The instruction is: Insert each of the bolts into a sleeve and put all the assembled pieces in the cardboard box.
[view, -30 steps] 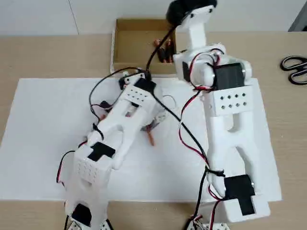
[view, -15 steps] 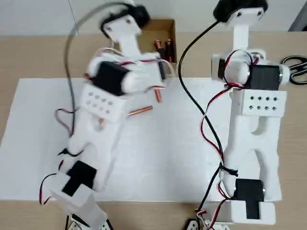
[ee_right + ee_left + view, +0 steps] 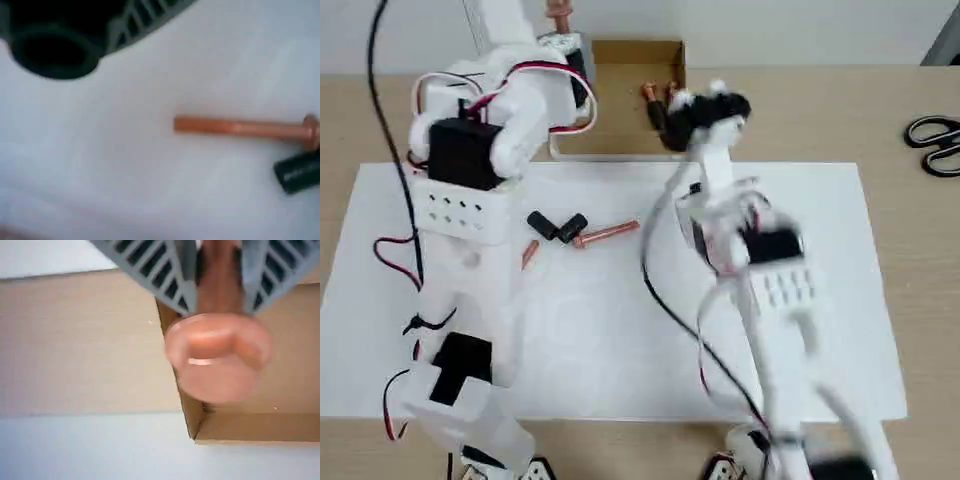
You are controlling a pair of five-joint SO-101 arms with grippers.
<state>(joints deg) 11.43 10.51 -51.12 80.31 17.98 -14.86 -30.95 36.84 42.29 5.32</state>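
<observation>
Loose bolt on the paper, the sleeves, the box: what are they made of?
Bolt: metal, likely copper or copper-plated, going by its orange-pink colour and soft sheen. Sleeves: probably black plastic or rubber; matte, no glint. Box: plain brown cardboard, dull, with thin folded walls.

**Three Cameras, One Tabletop**

The high camera looks down from well above the table, with the arm bases at 6 o'clock and the cardboard box at 12. The left wrist camera sits close behind a gripped bolt and faces the same box's corner. The right wrist camera looks from very near onto the white sheet. It takes in the loose bolt and a sleeve, a pair the high view places just toward 9 o'clock of centre.
</observation>
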